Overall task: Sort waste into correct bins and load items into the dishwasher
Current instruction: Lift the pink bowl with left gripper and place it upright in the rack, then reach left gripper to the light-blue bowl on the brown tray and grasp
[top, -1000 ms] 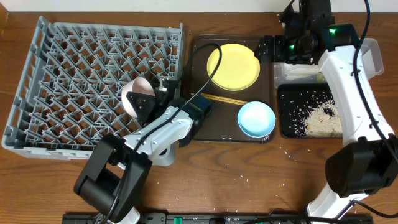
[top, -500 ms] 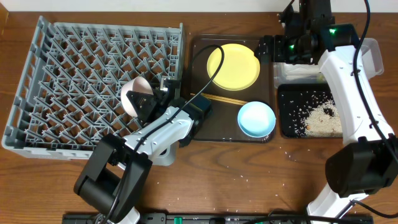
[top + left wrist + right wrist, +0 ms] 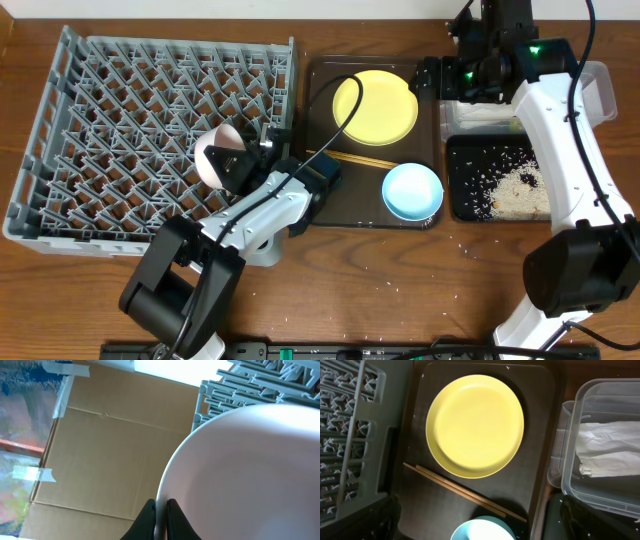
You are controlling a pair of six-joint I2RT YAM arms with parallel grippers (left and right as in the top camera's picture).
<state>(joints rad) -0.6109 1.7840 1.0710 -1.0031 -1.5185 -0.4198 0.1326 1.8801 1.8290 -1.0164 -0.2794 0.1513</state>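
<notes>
My left gripper (image 3: 243, 166) (image 3: 161, 510) is shut on the rim of the white bowl (image 3: 218, 157) (image 3: 250, 470), holding it on edge over the right side of the grey dish rack (image 3: 130, 120) (image 3: 260, 380). My right gripper (image 3: 485, 522) is open and empty, high above the brown tray, which holds the yellow plate (image 3: 375, 107) (image 3: 475, 425), chopsticks (image 3: 360, 158) (image 3: 465, 491) and light blue bowl (image 3: 412, 190) (image 3: 482, 532). The clear tub (image 3: 603, 85) (image 3: 570, 460) holds the white napkin (image 3: 610, 450). The black tray (image 3: 470, 200) holds rice (image 3: 520, 190). The white cup and chopstick sleeve are out of view.
The dark brown serving tray (image 3: 325, 200) (image 3: 540, 415) lies between the rack and the bins. Loose rice grains (image 3: 465, 243) are scattered in the black tray. A cardboard box (image 3: 110, 450) shows behind the bowl in the left wrist view.
</notes>
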